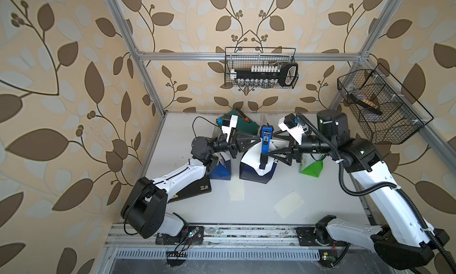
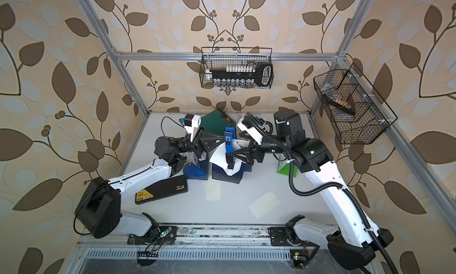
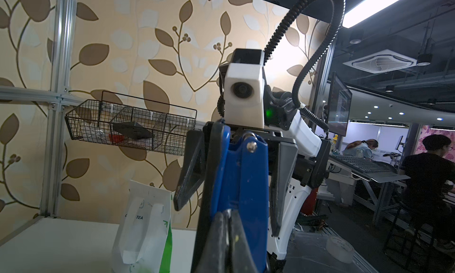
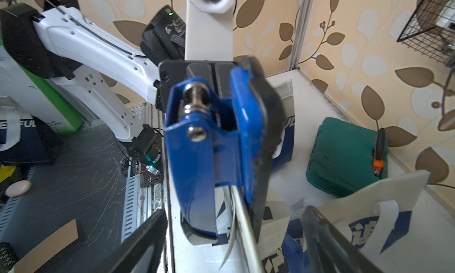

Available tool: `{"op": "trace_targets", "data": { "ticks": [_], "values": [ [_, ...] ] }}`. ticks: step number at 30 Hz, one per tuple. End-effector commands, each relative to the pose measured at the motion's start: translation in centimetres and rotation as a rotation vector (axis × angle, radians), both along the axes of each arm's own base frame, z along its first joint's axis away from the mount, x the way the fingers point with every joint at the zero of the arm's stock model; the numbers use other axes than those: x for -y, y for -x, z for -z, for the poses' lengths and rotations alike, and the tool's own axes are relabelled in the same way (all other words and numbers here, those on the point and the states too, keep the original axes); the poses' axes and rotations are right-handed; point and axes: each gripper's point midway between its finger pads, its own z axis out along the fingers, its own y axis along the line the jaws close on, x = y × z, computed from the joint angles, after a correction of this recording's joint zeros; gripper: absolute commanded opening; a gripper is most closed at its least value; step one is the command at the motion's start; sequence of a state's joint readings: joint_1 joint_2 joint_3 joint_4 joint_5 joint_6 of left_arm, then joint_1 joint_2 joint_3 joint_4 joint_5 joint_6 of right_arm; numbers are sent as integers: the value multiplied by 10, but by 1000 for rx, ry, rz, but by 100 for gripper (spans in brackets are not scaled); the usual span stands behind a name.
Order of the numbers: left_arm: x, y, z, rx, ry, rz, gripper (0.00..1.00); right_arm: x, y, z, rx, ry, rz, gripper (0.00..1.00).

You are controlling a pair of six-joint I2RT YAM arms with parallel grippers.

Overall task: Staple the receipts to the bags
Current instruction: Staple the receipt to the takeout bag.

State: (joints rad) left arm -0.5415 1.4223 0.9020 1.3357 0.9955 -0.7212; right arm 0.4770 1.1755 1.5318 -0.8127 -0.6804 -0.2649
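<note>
Blue stapler point(image 3: 241, 185) tight in left claw point(image 1: 258, 140); right claw point(image 1: 269, 147) wide apart around it.

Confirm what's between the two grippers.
The blue stapler, gripped by the left gripper; the right gripper's fingers stand open either side. Clear in both top views.

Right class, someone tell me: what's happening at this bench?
The left gripper is shut on a blue stapler, holding it over a navy bag, where a receipt appears to sit in its mouth. The right gripper stands open on either side of the stapler. Two more receipts lie loose on the table.
</note>
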Motion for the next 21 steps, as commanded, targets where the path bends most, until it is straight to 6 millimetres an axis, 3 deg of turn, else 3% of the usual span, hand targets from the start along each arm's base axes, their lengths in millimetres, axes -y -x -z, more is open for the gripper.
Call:
{"op": "trace_targets", "data": {
  "ticks": [1, 7, 11, 13, 16, 19, 21],
  "values": [
    [-17, 21, -44, 136, 97, 0, 0, -11, 15, -3, -1, -61, -122, 85],
    [-15, 20, -46, 124, 96, 10, 0, -25, 13, 22, -95, -88, -138, 83],
    [-14, 18, -46, 113, 96, 16, 0, -32, 12, 31, -154, -106, -143, 75],
    [-12, 18, -46, 104, 98, 19, 0, -34, 10, 31, -172, -120, -138, 63],
    [-10, 15, -44, 86, 95, 22, 0, -38, 8, 28, -196, -148, -145, 27],
    [-8, 13, -41, 70, 93, 23, 0, -41, 11, 22, -199, -180, -178, 2],
    [-8, 11, -39, 61, 93, 19, 0, -42, 10, 20, -189, -188, -172, 0]
  ]
}}
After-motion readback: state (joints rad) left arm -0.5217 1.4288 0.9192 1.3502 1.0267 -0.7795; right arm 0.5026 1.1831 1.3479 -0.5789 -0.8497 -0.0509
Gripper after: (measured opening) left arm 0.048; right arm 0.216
